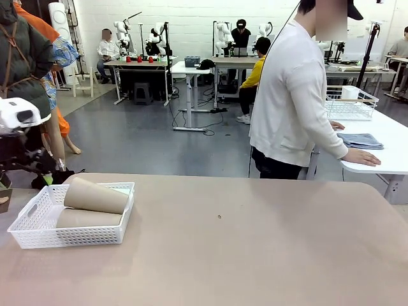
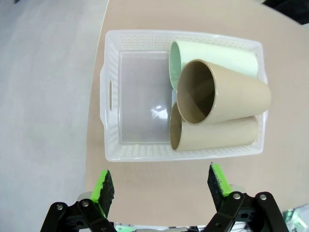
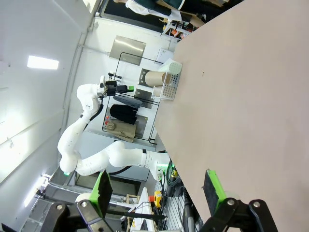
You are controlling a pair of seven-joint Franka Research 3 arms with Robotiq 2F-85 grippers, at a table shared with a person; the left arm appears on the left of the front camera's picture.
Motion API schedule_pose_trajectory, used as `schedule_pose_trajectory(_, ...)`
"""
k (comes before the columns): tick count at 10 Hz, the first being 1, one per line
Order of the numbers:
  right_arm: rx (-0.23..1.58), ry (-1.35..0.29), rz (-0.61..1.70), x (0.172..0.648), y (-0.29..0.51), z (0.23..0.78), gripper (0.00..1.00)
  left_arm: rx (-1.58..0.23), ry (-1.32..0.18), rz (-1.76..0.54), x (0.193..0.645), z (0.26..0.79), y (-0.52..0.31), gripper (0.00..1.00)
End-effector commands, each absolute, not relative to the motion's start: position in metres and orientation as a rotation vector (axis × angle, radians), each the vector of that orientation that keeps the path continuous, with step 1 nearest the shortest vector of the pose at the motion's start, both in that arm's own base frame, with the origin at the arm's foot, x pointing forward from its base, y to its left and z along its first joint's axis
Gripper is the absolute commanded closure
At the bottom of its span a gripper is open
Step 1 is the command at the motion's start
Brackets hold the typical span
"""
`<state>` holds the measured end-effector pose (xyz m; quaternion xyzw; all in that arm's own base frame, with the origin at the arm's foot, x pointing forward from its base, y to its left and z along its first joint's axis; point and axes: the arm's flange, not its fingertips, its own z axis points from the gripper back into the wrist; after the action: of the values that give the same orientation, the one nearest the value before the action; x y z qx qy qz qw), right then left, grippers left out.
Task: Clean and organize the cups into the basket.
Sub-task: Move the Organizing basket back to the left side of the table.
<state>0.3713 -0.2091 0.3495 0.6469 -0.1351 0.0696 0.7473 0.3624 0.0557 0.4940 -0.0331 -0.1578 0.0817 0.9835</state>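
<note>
- Left wrist view looks straight down on a white perforated plastic basket [image 2: 145, 92] standing on the matte beige table [image 2: 145, 169].
- Three cups lie on their sides at one end of the basket: a pale mint-green tumbler [image 2: 217, 55] against the far wall, a tan-brown tumbler [image 2: 217, 135] against the near wall, and a second tan-brown tumbler [image 2: 227, 96] resting on top of both.
- All three open mouths face the bare half of the basket.
- Left gripper [image 2: 161, 186] hangs above the table just beside the basket's near wall, its green-padded fingers [image 2: 104, 186] spread wide with nothing between them.
- Front view places the basket at the table's far left corner, with a person in a white top [image 1: 293, 95] at the far side, one hand on a folded grey cloth [image 1: 360, 140] on a neighbouring white table [image 1: 382, 159].
- Right gripper [image 3: 157, 191] hovers over bare tabletop, well apart from the basket, its fingers likewise parted and holding nothing.
</note>
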Motion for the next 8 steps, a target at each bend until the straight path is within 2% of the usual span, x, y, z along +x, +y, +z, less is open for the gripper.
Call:
schedule_pose_trajectory(1, 1.41, -0.293, 0.161, 0.37, -0.209, 0.35, 0.0, -0.353, -0.333, 0.048, 0.361, 0.507, 0.122, 0.0)
schedule_pose_trajectory(4, 1.41, -0.293, 0.161, 0.37, -0.209, 0.35, 0.0, -0.716, -0.378, -0.101, 0.355, 0.508, 0.215, 0.0)
schedule_pose_trajectory(6, 1.41, -0.293, 0.161, 0.37, -0.209, 0.35, 0.0, -0.859, -0.386, -0.121, 0.351, 0.505, 0.262, 0.0)
schedule_pose_trajectory(8, 1.41, -0.293, 0.161, 0.37, -0.209, 0.35, 0.0, -0.996, -0.318, -0.178, 0.345, 0.497, 0.298, 0.0)
